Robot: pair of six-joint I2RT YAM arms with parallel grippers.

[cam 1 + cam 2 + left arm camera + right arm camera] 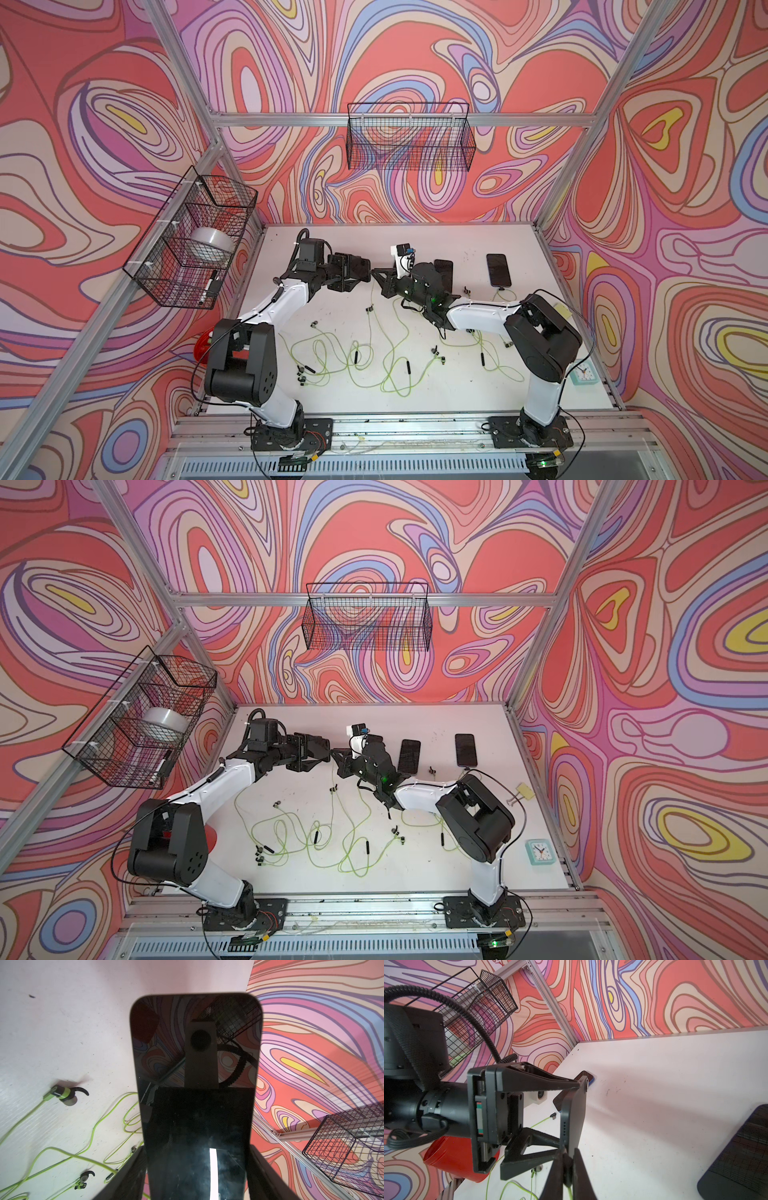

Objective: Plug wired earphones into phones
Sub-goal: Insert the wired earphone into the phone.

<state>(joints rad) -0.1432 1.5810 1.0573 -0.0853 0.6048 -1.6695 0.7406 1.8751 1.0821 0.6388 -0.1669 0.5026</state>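
Stiff, slick-looking phone (195,1053) clamped edgewise in the wide-spread left gripper (572,1114). Limp earphone cable (569,1191) pinched tight in the right gripper (568,1169); best taken near its rigid end.

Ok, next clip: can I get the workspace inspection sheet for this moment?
Surface: white table, scuffed and speckled.
Job's things: held phone; flat phone apparently plugged in; another phone lying flat too; earphones tangled loose.
Clutter: mint clock, red object, binder clip.
Grippers: left gripper clamps the held phone; right gripper pinches an earphone cable at that phone's end.
Cables: black corrugated conduit behind the left gripper.
Surroundings: swirl-patterned walls; back basket; side basket with tape roll.
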